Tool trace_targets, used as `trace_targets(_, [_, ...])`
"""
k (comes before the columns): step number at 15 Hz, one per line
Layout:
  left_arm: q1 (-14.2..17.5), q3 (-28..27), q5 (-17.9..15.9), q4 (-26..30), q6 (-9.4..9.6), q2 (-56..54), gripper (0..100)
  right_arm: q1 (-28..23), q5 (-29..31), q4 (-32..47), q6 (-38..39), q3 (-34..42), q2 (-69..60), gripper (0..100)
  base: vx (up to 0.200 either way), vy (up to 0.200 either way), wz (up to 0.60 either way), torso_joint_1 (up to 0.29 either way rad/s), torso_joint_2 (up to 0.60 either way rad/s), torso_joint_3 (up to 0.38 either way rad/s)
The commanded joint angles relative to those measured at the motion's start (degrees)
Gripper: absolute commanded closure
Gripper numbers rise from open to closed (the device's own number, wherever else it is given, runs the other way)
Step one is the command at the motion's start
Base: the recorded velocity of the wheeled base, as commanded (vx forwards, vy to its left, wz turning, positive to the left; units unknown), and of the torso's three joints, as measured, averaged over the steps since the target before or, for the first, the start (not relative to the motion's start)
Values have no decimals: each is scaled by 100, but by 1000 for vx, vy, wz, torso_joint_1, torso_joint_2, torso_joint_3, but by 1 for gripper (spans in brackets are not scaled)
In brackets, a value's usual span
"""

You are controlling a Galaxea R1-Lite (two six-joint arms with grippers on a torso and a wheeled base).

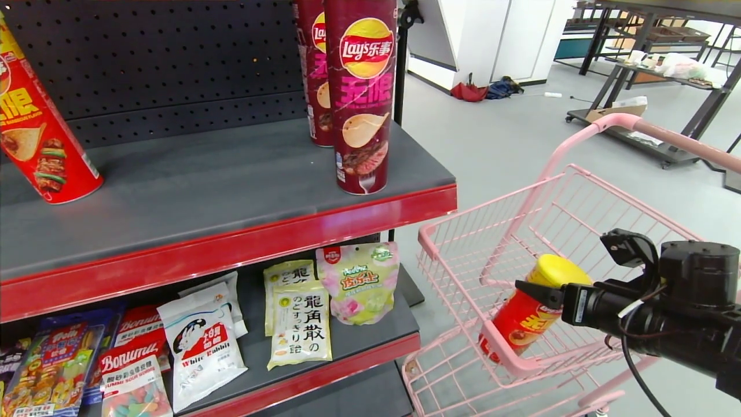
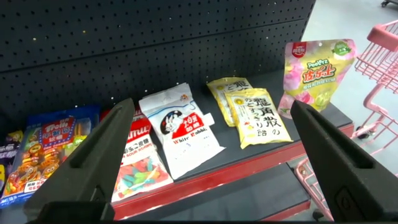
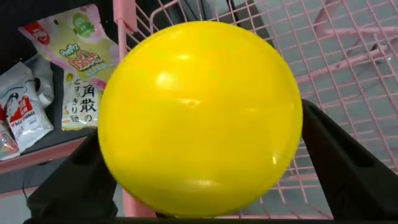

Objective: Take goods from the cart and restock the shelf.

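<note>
A red chip can with a yellow lid leans tilted inside the pink cart. My right gripper is open around its upper end, and the yellow lid sits between the two dark fingers in the right wrist view. On the grey upper shelf stand two maroon chip cans at the right end and a red can at the left. My left gripper hangs open in front of the lower shelf, holding nothing.
Snack bags lie on the lower shelf: a white one, yellow ones, a green-pink pouch and colourful packs. The upper shelf is bare between the cans. Metal racks stand across the grey floor.
</note>
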State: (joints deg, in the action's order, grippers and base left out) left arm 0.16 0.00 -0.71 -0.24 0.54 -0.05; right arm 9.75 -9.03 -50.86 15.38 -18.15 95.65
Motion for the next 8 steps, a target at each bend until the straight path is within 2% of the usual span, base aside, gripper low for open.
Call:
trace_targets(1, [2,0,0,-2,-1,5,0,27,-2,6,0,-39,217,0,0,0,0,0,0,0])
trace_targets(7, [2,0,-8,-2,8,5,0,106,-2,-3,79,-22,349,0,0,0,0,0,0,0])
trace_targets(8, [2,0,-8,-2,8,5,0,167,7,-3,131,-31,349,100,0,0,0,0,0,0])
